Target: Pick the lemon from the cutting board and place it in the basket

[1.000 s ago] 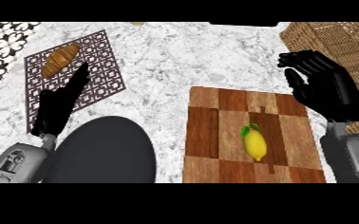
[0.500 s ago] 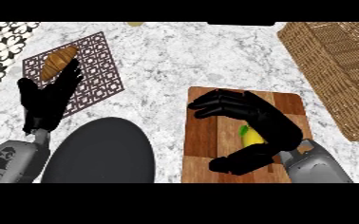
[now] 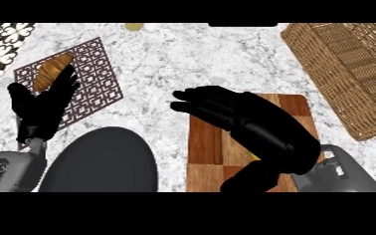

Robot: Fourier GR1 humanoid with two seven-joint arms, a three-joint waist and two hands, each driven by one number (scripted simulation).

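The right robot hand (image 3: 249, 124) bends over the brown checkered wooden cutting board (image 3: 209, 149), fingers curved down where the yellow lemon (image 3: 254, 156) sits — only a tiny yellow bit peeks out, so I cannot tell if it is grabbed. The woven wicker basket (image 3: 337, 64) waits just right of the board, and the left robot hand (image 3: 40, 104) hovers open over the patterned trivet.

I see bright, even light across the marble counter (image 3: 191, 64), no glare. My black right hand (image 3: 249, 124) reads as a near-featureless silhouette toward five o'clock. Shadows look faint and soft.
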